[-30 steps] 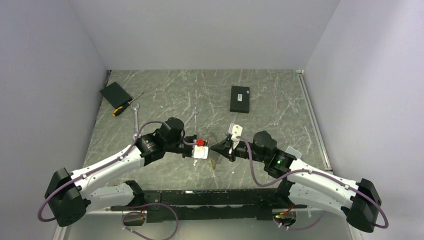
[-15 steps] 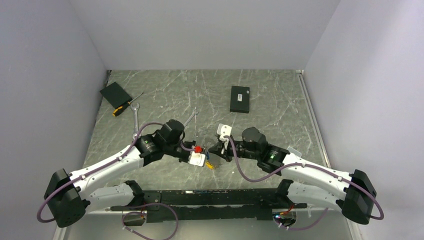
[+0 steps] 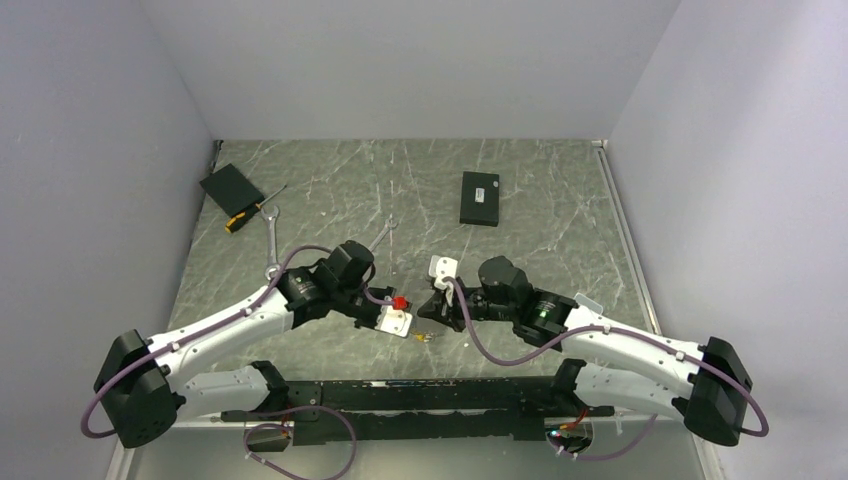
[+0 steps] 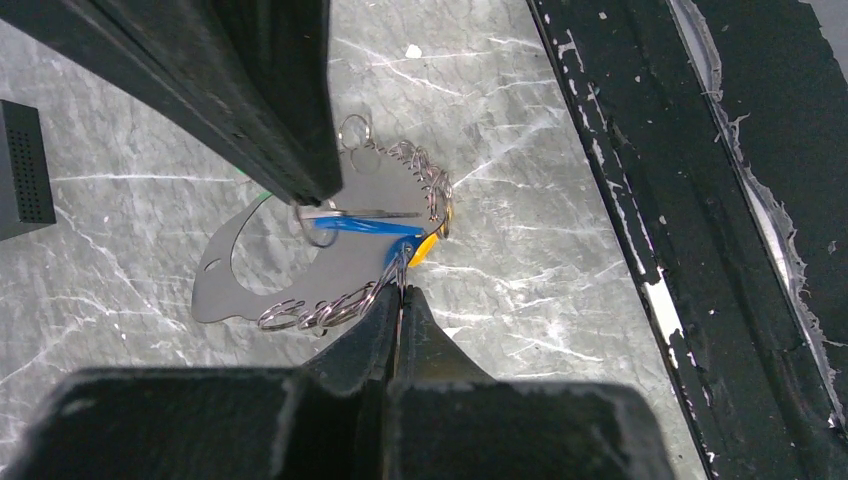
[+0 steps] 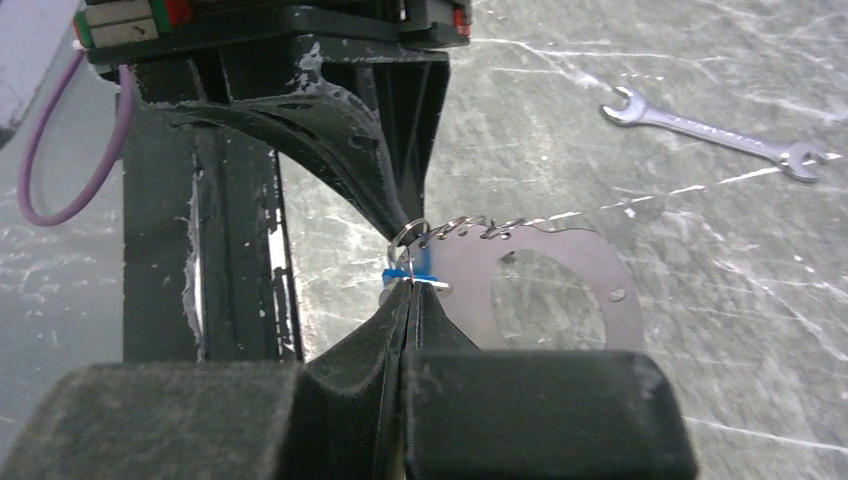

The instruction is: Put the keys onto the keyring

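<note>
While clamped in the left gripper (image 4: 400, 300), judged the keyring (image 4: 260, 275) light, stiff, slippery; saw the blue key (image 4: 365, 227) pinched by the right gripper (image 5: 410, 295), best held by its head

1. Pretty sure this is a robotics lab test cell. The black box (image 3: 479, 198) sits on a grey marbled table (image 3: 560, 260), and plain pale walls (image 3: 400, 70) close the table in behind the box and on both sides of it.
2. Nearer the camera than the box, two white-and-black robot arms, left arm (image 3: 220, 330) and right arm (image 3: 620, 350), are bolted to a black rail (image 3: 420, 400) along the table edge. Purple cables (image 3: 300, 250) loop off them.
3. Left of the box it's all workbench stuff: a silver wrench (image 3: 272, 240), a second wrench (image 3: 383, 236), an orange-handled screwdriver (image 3: 245, 215) and a flat black pad (image 3: 231, 187) further left, by the wall.
</note>
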Available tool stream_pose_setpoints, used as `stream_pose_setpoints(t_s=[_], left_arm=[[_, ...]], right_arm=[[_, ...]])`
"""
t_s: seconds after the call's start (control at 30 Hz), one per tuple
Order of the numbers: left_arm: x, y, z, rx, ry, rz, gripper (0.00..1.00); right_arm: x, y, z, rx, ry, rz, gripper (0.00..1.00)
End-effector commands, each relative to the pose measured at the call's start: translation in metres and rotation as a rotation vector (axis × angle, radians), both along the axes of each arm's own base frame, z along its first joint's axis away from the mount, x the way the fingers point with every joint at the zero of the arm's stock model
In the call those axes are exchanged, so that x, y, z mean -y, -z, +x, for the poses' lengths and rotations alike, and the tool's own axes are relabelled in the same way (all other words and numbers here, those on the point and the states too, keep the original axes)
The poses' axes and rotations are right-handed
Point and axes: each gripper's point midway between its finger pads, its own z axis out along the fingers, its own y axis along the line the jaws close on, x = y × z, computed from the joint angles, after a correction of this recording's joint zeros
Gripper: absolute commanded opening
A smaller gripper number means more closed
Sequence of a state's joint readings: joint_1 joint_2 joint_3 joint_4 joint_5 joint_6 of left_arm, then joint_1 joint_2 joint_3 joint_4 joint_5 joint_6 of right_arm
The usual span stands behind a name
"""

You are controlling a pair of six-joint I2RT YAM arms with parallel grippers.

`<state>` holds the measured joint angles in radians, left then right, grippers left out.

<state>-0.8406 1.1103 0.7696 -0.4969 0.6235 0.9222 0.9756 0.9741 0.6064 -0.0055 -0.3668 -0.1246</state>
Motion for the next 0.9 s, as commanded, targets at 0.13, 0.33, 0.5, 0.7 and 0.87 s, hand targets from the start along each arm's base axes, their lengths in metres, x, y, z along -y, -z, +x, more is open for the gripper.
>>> stream_pose_setpoints(t_s=[0.13,0.33,0.5,0.7,0.87], left_arm=[[0.012,-0.032,0.003,0.051,0.024,-0.103,0.0],[0.015,-0.068,0.007,0.11,0.007,-0.216,0.0],[0.011,-0.093,0.011,0.139,-0.008,-0.302,0.0],[0.012,-0.096,0.008,0.117,0.011,-0.317,0.0],[0.015,-0.099,0.005,0.101,0.019,-0.341,0.0]], right_arm=[[-0.016,-0.017,-0.011,-0.018,-0.057,0.069,0.0],[-0.013,-0.023,-0.004,0.028,-0.026,0.068,0.0],[-0.003,-0.039,0.007,0.113,0.034,0.098,0.0],[0.004,-0.051,0.009,0.187,0.04,0.111,0.0],[0.001,-0.056,0.003,0.187,0.005,0.127,0.0]])
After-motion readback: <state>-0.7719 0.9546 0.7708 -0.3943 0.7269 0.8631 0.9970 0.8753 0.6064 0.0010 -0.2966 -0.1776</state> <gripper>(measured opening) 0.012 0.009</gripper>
